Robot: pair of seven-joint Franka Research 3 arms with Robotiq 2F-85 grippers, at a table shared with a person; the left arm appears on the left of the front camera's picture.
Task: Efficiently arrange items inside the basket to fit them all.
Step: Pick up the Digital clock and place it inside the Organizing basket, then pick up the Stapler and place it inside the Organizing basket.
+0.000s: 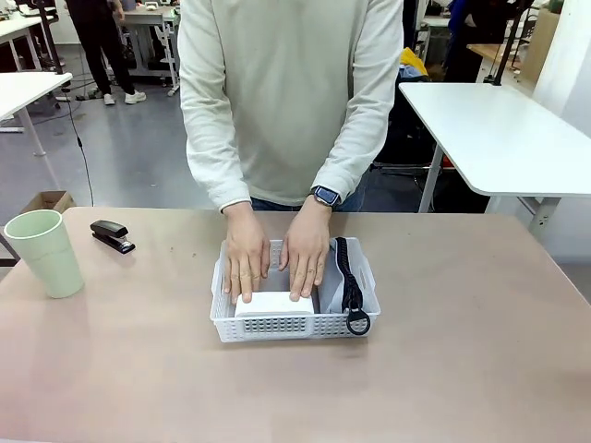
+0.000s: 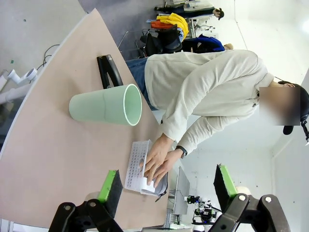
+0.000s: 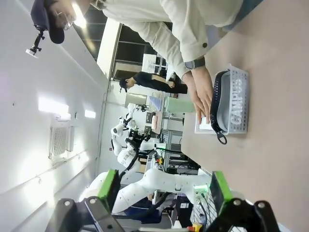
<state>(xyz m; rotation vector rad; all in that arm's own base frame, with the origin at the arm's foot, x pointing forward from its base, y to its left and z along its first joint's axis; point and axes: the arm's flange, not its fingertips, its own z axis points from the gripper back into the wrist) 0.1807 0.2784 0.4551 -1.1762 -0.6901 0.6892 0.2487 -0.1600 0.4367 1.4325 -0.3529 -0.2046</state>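
The white perforated basket (image 1: 360, 325) sits mid-table. Inside it, the white rounded box (image 1: 273, 305) lies at the left under both of the person's hands (image 1: 277, 258). The grey pouch (image 1: 332, 286) stands on edge at the basket's right side, its black strap (image 1: 351, 277) on top. The pale green cup (image 1: 44, 253) and the small black stapler (image 1: 113, 235) stand on the table at far left. My left gripper (image 2: 166, 186) is open, held well away from the cup (image 2: 106, 105), stapler (image 2: 109, 71) and basket (image 2: 137, 164). My right gripper (image 3: 164, 188) is open, far from the basket (image 3: 239, 104) and "CAMPUS" pouch (image 3: 227, 104).
The person stands at the far edge, leaning over the basket. Bare tabletop (image 1: 462, 369) stretches to the right and in front of the basket. A white table (image 1: 499, 129) stands behind at the right, a cardboard box (image 1: 46, 200) on the floor at left.
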